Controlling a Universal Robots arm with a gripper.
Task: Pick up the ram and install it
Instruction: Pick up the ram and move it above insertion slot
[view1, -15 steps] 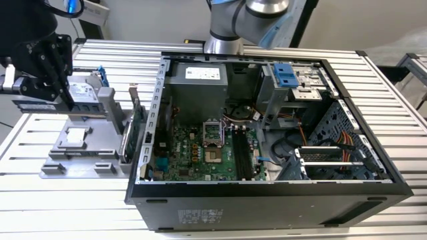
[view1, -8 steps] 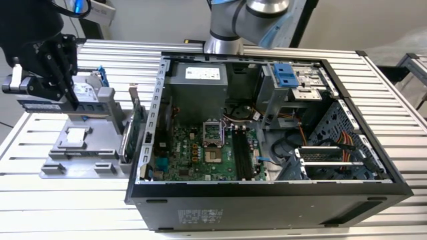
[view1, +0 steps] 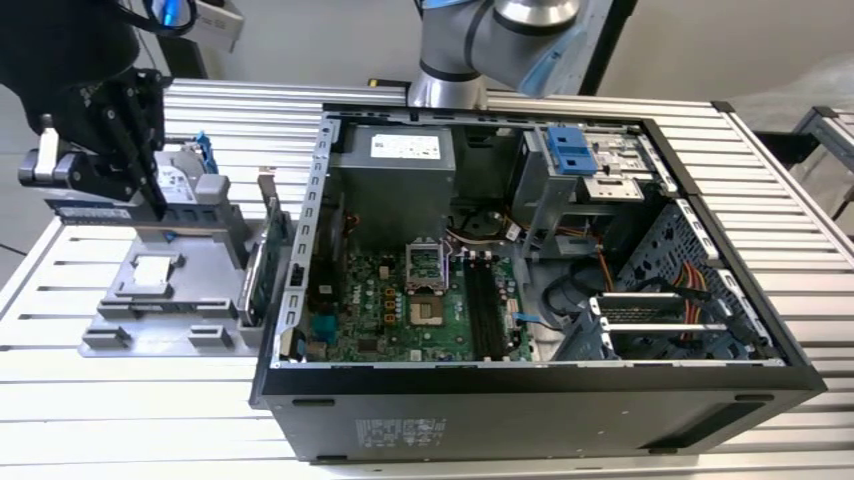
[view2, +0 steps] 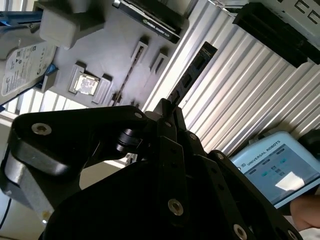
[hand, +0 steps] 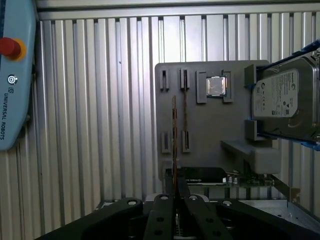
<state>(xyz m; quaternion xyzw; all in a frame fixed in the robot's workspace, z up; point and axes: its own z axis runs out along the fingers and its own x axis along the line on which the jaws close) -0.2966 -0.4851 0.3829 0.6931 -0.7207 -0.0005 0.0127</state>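
My gripper (view1: 144, 200) hangs over the grey parts holder (view1: 174, 300) at the exterior view's left, outside the open computer case (view1: 534, 400). It is shut on the ram (hand: 174, 130), a thin dark stick seen edge-on in the first wrist view, standing out from the fingertips above the holder's slots. In the second wrist view the ram (view2: 192, 72) shows its row of black chips beyond the gripper (view2: 167, 107). In the exterior view the ram (view1: 87, 212) lies level just under the black fingers. The motherboard's long memory slots (view1: 483, 312) sit inside the case.
The holder (hand: 210, 130) carries a hard drive in a blue frame (hand: 282, 100), a square processor chip (hand: 216, 86) and a green expansion card (view1: 274, 260). A blue control pendant (hand: 15, 75) lies on the slatted table. The arm's base (view1: 447, 60) stands behind the case.
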